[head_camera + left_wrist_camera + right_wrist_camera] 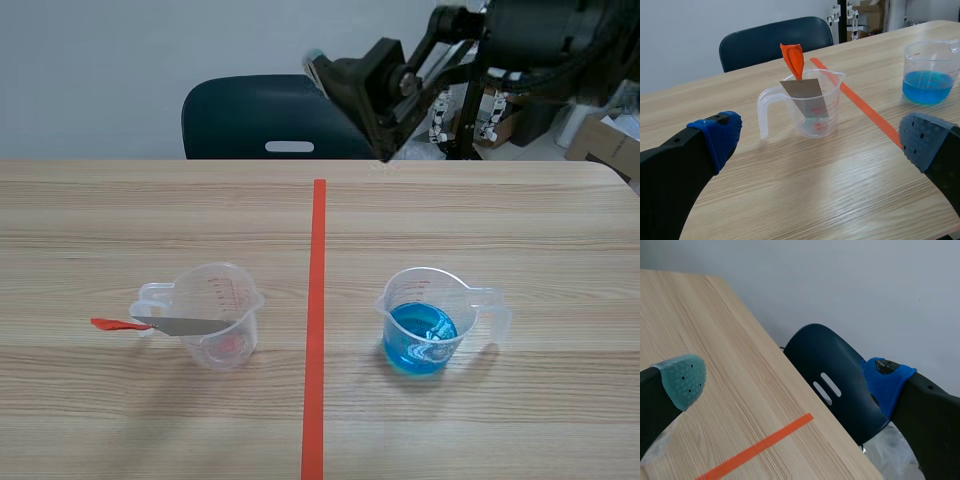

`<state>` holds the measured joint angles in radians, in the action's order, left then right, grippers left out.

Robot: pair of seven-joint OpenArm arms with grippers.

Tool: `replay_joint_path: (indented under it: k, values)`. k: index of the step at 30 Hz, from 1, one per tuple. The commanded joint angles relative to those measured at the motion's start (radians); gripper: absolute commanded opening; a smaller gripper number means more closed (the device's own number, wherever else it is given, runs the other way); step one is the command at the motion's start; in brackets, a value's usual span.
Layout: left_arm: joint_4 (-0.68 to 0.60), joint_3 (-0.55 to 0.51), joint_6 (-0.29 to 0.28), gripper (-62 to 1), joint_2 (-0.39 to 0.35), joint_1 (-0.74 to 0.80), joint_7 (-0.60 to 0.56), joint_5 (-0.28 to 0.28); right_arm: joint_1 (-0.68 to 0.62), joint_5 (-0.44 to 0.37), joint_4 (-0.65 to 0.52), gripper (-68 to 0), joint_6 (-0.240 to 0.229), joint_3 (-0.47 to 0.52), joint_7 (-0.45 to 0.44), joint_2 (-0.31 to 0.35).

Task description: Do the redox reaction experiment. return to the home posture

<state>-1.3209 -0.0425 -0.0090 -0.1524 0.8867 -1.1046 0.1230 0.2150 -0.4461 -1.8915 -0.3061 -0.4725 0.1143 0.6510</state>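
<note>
With the left tool (820,141) gaping empty before the clear cup (812,102) with its metal strip (807,95) and the right tool (785,380) gaping empty high over the desk's (520,220) far edge, well apart from the blue cup (425,322), judged experiment finished, homing still under way.

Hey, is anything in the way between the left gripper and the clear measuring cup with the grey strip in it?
Nothing visible. The open left gripper faces the measuring cup with only table between them. The cup of blue liquid stands off to the side, beyond the orange tape line.
</note>
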Motion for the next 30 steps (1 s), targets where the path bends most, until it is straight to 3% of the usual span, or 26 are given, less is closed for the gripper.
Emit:
replay_joint_path:
  k: [1,5,7,10,19,24,30]
  values:
    - [-0.043,-0.005,-0.001,1.4,-0.001,0.014,0.026,-0.005,-0.021,0.003,-0.008,0.4,0.007,0.024,-0.008,0.034]
    - [-0.117,-0.03,-0.021,1.4,-0.001,0.014,0.111,-0.008,-0.111,0.075,-0.008,0.4,0.008,0.121,-0.008,0.093]
    - [-0.158,-0.051,-0.06,1.4,-0.001,0.014,0.166,-0.011,-0.165,0.11,-0.008,0.4,0.008,0.185,-0.007,0.097]
    - [-0.218,-0.078,-0.118,1.4,-0.009,0.014,0.242,-0.011,-0.248,0.11,-0.008,0.4,0.008,0.284,-0.005,0.097]
    - [-0.386,-0.102,-0.145,1.4,-0.097,0.029,0.397,-0.117,-0.44,0.099,-0.034,0.4,0.007,0.527,-0.088,0.097]
    - [-0.434,-0.124,-0.147,1.4,-0.126,0.03,0.429,-0.15,-0.573,0.095,-0.111,0.4,0.008,0.609,-0.088,0.097]
    - [-0.461,-0.131,-0.221,1.4,-0.182,0.03,0.451,-0.149,-0.78,0.095,-0.201,0.4,0.012,0.668,-0.088,0.087]
